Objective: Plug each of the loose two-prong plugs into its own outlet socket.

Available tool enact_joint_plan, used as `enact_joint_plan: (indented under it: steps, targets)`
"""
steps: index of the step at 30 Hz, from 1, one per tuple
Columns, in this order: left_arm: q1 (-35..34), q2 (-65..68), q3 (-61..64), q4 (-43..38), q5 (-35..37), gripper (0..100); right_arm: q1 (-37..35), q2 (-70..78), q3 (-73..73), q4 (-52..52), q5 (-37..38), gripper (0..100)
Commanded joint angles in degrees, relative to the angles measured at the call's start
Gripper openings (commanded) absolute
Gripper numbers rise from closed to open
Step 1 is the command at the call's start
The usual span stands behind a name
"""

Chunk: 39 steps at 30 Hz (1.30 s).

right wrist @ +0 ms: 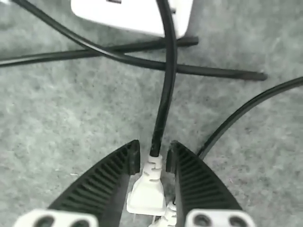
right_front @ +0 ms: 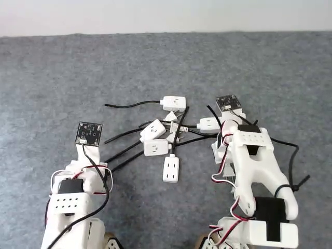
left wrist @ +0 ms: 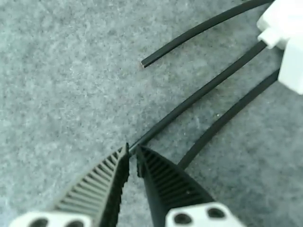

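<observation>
Several white outlet sockets (right_front: 156, 147) lie in a cluster at mid-table, with black cords (right_front: 124, 150) fanning out from them. My right gripper (right wrist: 154, 155) is part open around a white two-prong plug (right wrist: 146, 193). The plug's black cord (right wrist: 165, 85) runs away from the fingers toward a white socket (right wrist: 132, 14) and crosses other cords. The right arm (right_front: 254, 155) stands to the right of the cluster, beside one socket (right_front: 209, 123). My left gripper (left wrist: 132, 152) hovers low over the carpet, shut, its tips at the loose end of a black cord (left wrist: 199, 94).
Grey carpet (right_front: 52, 78) covers the table. A cut cord end (left wrist: 144, 64) lies on the carpet beyond the left fingertips, and a white socket corner (left wrist: 289, 42) sits farther off. One socket (right_front: 171, 168) lies apart, nearer the arms. Bare carpet extends far left and far right.
</observation>
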Motion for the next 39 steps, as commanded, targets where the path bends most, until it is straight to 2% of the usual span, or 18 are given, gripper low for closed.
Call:
enact_joint_plan:
  steps: [1, 5, 10, 24, 30, 39]
  targets:
    - [-0.4, -0.9, -0.3, -1.3, -0.4, 3, 0.1, -0.2, -2.8, -0.6, 0.8, 11.0]
    - [-0.4, -0.9, -0.3, -1.3, -0.4, 3, 0.4, -0.2, -2.8, 0.2, 0.9, 10.6]
    - [-0.4, -0.9, -0.3, -1.3, -0.4, 3, 1.5, -0.1, -2.8, 0.2, 1.8, 1.1]
    - [-0.4, -0.9, -0.3, -1.3, -0.4, 3, 2.2, 2.7, -5.4, 2.2, 3.2, 4.5]
    - [-0.4, -0.9, -0.3, -1.3, -0.4, 3, 0.8, 2.5, -8.0, 8.0, 3.2, 6.6]
    - [-0.4, -0.9, -0.4, -1.3, -0.5, 3, -0.4, 2.5, -8.4, 9.5, 3.2, 8.7]
